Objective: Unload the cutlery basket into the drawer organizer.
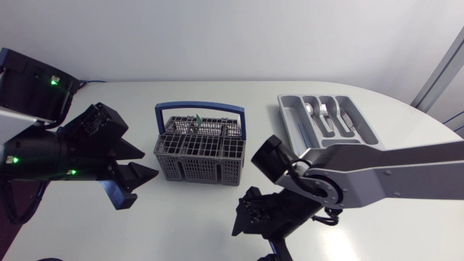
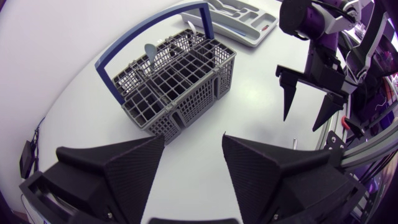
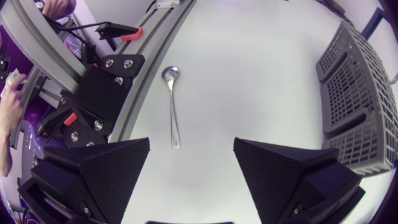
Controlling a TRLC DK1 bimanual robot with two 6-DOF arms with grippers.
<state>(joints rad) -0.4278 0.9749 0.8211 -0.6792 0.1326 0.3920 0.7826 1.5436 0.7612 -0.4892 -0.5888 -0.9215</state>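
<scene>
At the left, the left gripper (image 1: 147, 165) is held wide open and empty, just beside the cutlery basket (image 1: 199, 148), probably so that the basket can be steadied or reached into. The basket is stood in the middle with its blue handle (image 1: 199, 107) upright, and at least one utensil (image 2: 151, 52) is seen inside. Further right, the right gripper (image 3: 191, 142) is spread wide near a spoon (image 3: 173, 106), which lies flat and untouched on the table (image 3: 249, 74) ahead of the fingers. A pickup is likely being lined up. At the far right, the drawer organizer (image 1: 286, 119) is set within that arm's reach, with some cutlery (image 1: 324, 114) already sorted in it. No readable writing is found.
</scene>
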